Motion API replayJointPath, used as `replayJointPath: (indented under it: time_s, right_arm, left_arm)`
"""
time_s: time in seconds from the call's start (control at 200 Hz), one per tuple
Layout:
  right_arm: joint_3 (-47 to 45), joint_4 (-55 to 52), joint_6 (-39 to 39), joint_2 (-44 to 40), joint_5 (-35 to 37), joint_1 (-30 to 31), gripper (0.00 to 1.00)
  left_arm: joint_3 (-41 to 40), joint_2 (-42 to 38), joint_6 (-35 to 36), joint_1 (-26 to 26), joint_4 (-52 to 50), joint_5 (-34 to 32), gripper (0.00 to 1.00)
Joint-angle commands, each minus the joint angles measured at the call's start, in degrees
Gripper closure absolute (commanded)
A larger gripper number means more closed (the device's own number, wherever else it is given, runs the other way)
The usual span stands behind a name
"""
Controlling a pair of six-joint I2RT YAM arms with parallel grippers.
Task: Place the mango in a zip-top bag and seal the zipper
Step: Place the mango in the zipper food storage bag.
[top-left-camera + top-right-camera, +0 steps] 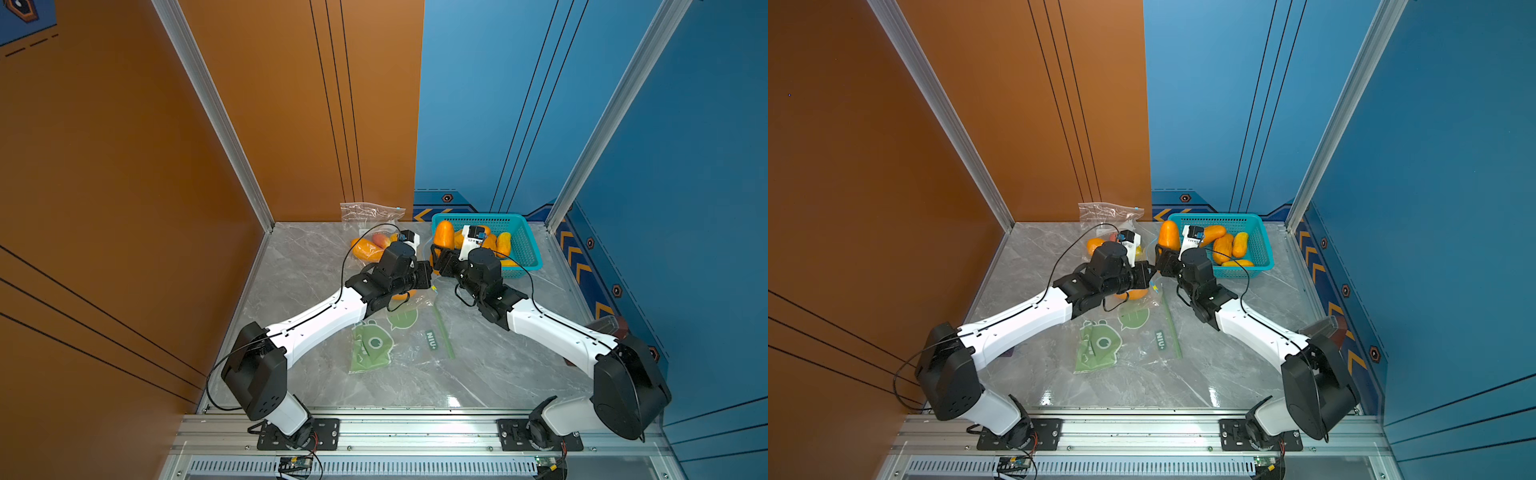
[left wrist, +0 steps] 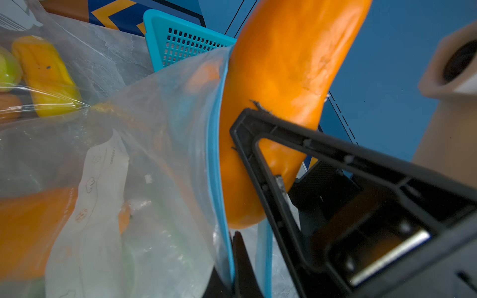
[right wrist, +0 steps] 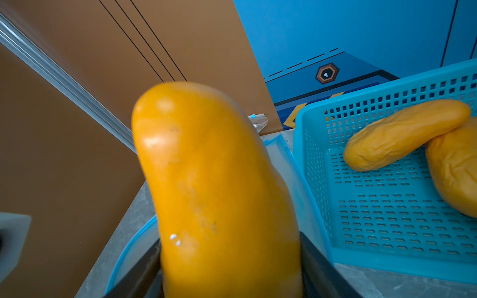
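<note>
The mango (image 1: 444, 235) stands on end above the surface (image 1: 478, 365), just beside the teal basket (image 1: 528, 249). The right tool (image 3: 229, 276) clamps its lower end between wide-set fingers.

The left wrist view alone shows the zip-top bag (image 2: 154, 134) clearly. Its blue zipper strip (image 2: 214, 154) lies against the mango's side, and the left tool (image 2: 241, 265), fully closed, pinches that strip. The right wrist view alone shows the grip head-on, with the strip curving round the fruit's base. How far the fruit sits inside the mouth I cannot tell.

Only the top views show a printed bag (image 1: 1125, 345) flat on the surface, patterned green and lettered "NIU+". White print seen through the held film is too blurred to read.
</note>
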Motion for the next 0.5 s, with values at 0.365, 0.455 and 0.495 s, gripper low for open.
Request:
replayJointPath:
  time_s: [0.365, 0.455, 0.495]
  right_arm:
    - [1.2, -0.6, -3.8, -1.4, 1.7, 0.3, 0.1]
    - [1.9, -1.8, -4.8, -2.2, 1.8, 0.2, 0.1]
    - [2.4, -2.7, -5.6, -2.6, 1.7, 0.3, 0.1]
  left_arm:
    - [0.8, -1.9, 0.0, 0.7, -0.3, 0.1, 1.0]
    - [0.8, -1.9, 0.0, 0.6, -0.3, 0.3, 1.0]
    - [0.8, -1.9, 0.0, 0.6, -0.3, 0.4, 1.0]
